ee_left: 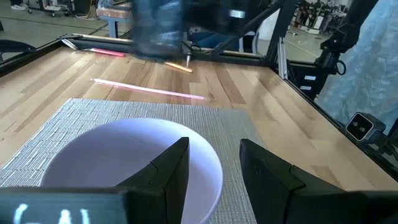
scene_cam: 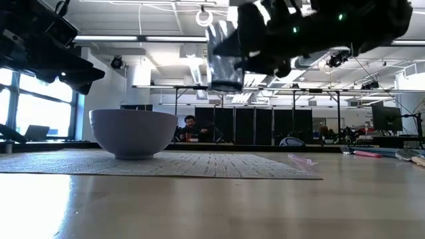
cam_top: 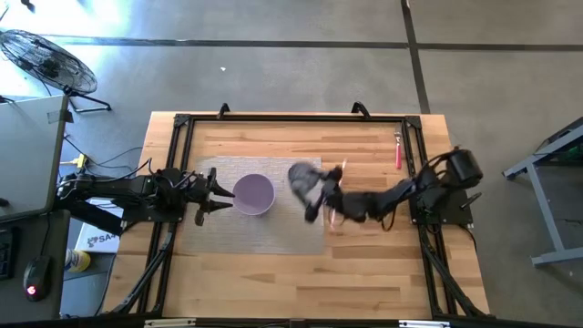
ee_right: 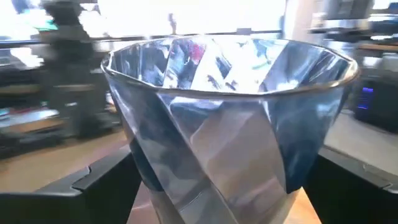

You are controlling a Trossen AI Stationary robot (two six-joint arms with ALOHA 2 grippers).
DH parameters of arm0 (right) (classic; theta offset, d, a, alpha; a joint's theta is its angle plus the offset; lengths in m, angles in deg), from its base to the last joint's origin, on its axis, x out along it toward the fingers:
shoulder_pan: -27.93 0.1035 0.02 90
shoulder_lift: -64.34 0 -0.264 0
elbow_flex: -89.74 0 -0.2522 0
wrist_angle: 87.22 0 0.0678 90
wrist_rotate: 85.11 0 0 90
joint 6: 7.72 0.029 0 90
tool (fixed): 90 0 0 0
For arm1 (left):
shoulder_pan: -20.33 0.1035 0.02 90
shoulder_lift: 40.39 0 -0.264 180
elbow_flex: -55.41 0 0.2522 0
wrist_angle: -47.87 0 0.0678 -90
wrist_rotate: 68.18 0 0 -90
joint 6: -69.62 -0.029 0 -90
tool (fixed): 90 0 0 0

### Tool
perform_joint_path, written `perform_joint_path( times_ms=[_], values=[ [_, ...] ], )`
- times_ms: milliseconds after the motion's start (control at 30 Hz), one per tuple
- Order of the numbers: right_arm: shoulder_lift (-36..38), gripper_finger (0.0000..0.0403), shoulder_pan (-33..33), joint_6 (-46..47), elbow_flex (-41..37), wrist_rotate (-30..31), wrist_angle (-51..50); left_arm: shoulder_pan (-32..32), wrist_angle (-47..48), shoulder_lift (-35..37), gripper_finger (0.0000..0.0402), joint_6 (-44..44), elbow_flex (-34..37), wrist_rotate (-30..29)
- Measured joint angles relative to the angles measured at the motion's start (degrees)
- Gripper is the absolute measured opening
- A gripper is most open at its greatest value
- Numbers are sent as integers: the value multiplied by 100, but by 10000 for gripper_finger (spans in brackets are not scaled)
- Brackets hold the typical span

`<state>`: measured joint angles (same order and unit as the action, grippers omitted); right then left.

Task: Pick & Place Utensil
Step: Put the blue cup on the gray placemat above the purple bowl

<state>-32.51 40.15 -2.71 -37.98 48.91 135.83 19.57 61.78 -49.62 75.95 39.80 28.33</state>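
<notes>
Glass tumbler (ee_right: 230,118) faceted (right wrist view only).

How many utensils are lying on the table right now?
3 that I can make out: a red one near the right rear frame, a pale pink one just off the mat's edge, and a wooden one beyond it. The right arm may hide others.

The wooden tabletop (cam_top: 273,264) carries a grey woven placemat (cam_top: 273,228) at its middle; a lavender bowl (cam_top: 253,193) stands on the placemat's middle part; a pink utensil (cam_top: 398,151) lies near the far right corner; a pale pink stick (ee_left: 149,90) lies on the bare wood just right of the placemat.
</notes>
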Motion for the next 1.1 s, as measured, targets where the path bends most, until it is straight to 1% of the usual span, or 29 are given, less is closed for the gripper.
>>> perform_joint_path(
  times_ms=[100,167,267,400,533,667,800,933,1100],
  values=[
    [178,377,-483,70,-355,40,5,0,0,0,140,0,0,-4],
    [156,378,-817,292,-498,-182,-76,0,0,-2,140,0,0,-6],
    [-43,379,-1227,546,-559,-520,-61,-1,0,-2,140,0,0,-7],
    [-531,379,-1506,482,-504,-550,187,0,0,-2,140,0,0,-8],
    [-1157,380,-1659,398,-285,-540,717,0,0,-2,140,0,0,-7],
    [-1670,380,-1790,532,-62,-547,880,0,0,0,140,0,0,-7],
    [-1890,380,-1869,686,75,-737,909,0,0,0,140,0,0,-7],
    [-2011,381,-1872,701,97,-715,832,-1,0,0,140,0,0,-7],
    [-2053,386,-1900,1086,101,-691,625,0,0,-1,140,0,0,-9]
  ],
)
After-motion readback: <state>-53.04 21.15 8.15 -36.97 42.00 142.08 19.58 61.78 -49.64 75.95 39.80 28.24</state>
